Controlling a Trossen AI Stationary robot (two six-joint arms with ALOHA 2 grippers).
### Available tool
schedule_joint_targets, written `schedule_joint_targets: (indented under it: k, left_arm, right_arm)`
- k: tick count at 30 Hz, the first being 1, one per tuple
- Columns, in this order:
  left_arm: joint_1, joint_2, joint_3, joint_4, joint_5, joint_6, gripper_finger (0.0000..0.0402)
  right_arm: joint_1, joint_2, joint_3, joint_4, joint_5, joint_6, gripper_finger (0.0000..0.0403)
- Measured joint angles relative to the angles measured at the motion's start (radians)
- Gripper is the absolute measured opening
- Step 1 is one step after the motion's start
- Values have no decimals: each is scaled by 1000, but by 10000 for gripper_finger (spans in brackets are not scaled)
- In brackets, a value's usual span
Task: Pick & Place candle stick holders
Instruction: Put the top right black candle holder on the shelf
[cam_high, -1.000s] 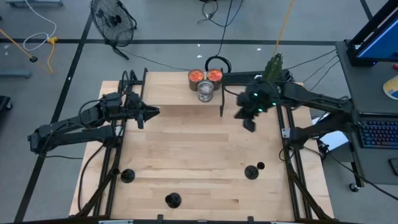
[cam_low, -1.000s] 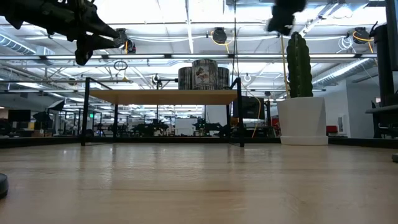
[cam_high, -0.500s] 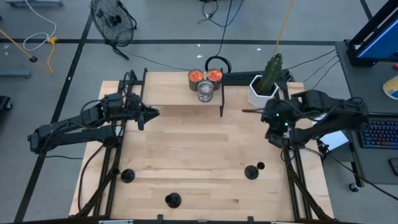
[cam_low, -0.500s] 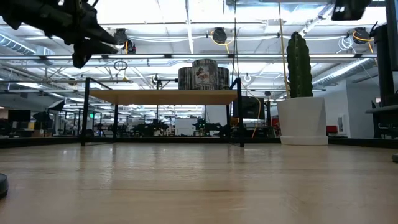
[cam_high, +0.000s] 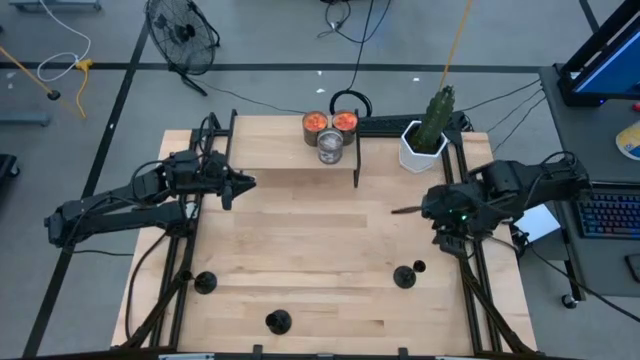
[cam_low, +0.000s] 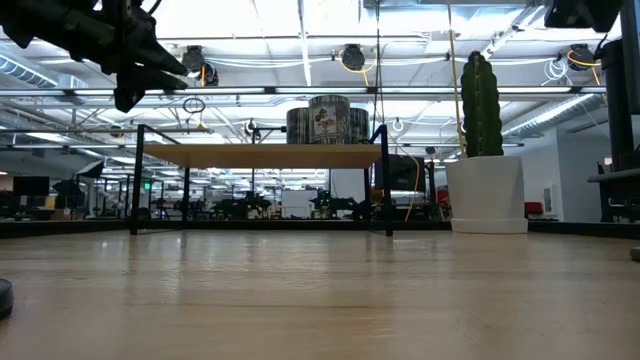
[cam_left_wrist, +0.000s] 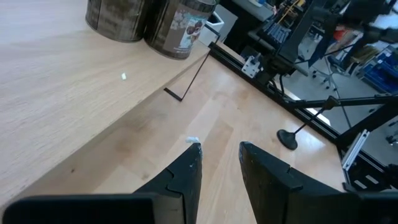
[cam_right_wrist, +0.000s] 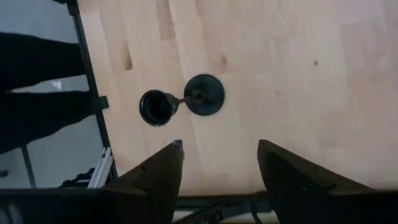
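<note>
Three black candle stick holders stand on their round bases on the wooden table: one near the right edge (cam_high: 404, 277), one at the near edge (cam_high: 278, 321), one near the left edge (cam_high: 204, 283). My right gripper (cam_right_wrist: 217, 146) hangs open, pointing steeply down, above and a little on the far side of the right holder (cam_right_wrist: 204, 95), whose cup (cam_right_wrist: 154, 107) shows beside its base. My left gripper (cam_left_wrist: 220, 149) hovers over the table's far left part (cam_high: 245, 182) with a narrow gap between its fingers and nothing in it.
A raised wooden shelf (cam_high: 280, 150) spans the far side, with three tins (cam_high: 330, 135) on its right end. A cactus in a white pot (cam_high: 425, 140) stands at the far right. Black frame rails (cam_high: 470, 290) run along both side edges.
My right gripper has swung from beside the shelf's right end toward the table's right edge and somewhat toward the near edge, tipping to point more steeply down. The holders have not moved.
</note>
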Motion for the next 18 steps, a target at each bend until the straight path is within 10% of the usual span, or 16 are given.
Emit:
schedule_joint_targets:
  k: [18]
  left_arm:
    - [0, 0, 0, 3, -10, 27, 115]
  right_arm:
    - [106, 1, -233, 276, -31, 197, 215]
